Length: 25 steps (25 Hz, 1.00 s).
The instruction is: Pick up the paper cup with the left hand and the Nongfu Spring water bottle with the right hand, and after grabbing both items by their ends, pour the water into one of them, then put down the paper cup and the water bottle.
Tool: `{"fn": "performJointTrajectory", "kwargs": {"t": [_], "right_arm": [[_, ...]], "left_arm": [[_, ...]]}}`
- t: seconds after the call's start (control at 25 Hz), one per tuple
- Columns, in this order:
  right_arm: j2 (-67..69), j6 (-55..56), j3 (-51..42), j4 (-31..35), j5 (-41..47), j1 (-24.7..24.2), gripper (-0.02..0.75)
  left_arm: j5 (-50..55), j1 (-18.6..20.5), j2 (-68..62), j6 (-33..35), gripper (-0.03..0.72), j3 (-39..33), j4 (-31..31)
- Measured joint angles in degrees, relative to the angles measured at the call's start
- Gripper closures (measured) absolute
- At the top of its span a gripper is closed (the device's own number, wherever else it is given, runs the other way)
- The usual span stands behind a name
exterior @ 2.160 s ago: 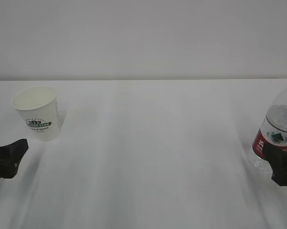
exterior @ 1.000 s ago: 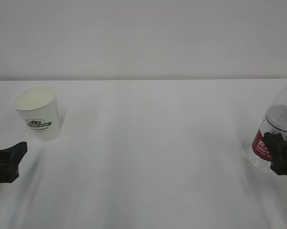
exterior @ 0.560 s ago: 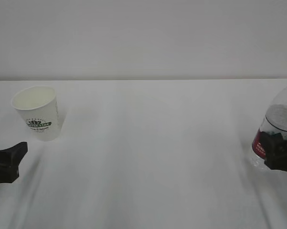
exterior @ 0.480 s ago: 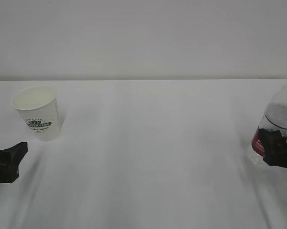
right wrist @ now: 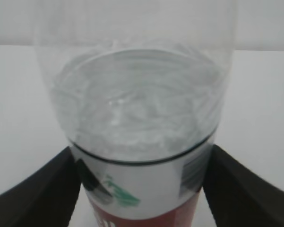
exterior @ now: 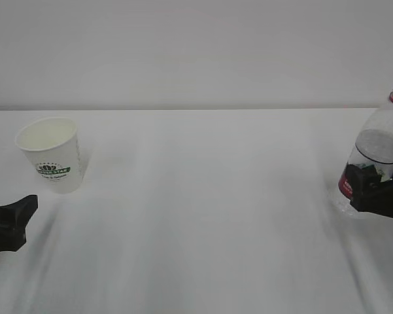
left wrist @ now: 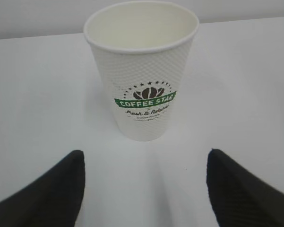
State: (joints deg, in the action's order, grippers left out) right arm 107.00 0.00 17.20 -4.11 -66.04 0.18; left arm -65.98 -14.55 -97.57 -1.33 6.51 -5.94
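**Both grippers spread, bottle between the right fingers, cup ahead of the left**

We find the right gripper (right wrist: pixel 141 189) with its jaws set wide apart. In the right wrist view its two dark fingers (right wrist: pixel 35 189) flank the Nongfu Spring water bottle (right wrist: pixel 137 118) at label height, one on either side. The finger edges sit right against the bottle's outline, but we cannot tell whether they press on it. Directly ahead of this gripper, inside the bottle, the water (right wrist: pixel 132 109) surface shows just above the label band. In the exterior view the bottle (exterior: pixel 374 163) appears tilted, its red neck ring leaning away from the left arm's side, with the right gripper (exterior: pixel 376 191) over its lower half.

We find the left gripper (left wrist: pixel 144 189) likewise spread wide and holding nothing. The paper cup (left wrist: pixel 142 71) stands upright straight ahead of it, centred on the gap between the fingers (left wrist: pixel 47 189) and clear of both. The cup's green logo faces this gripper and its interior looks empty. In the exterior view the left gripper (exterior: pixel 6 219) sits low over the white table (exterior: pixel 203 216), with the cup (exterior: pixel 50 154) just beyond it.
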Motion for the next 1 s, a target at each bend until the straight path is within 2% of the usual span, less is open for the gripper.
{"fn": "performJointTrajectory", "kwargs": {"t": [0.28, 1.0], "right_arm": [[2.1, 0.0, 2.5, -4.9, -0.2, 0.0, 0.148], [3.9, -3.8, 2.8, -9.6, -0.3, 0.0, 0.148]], "left_arm": [[0.0, 0.0, 0.0, 0.0, 0.108, 0.0, 0.0], [0.0, 0.0, 0.0, 0.0, 0.109, 0.0, 0.1]]}}
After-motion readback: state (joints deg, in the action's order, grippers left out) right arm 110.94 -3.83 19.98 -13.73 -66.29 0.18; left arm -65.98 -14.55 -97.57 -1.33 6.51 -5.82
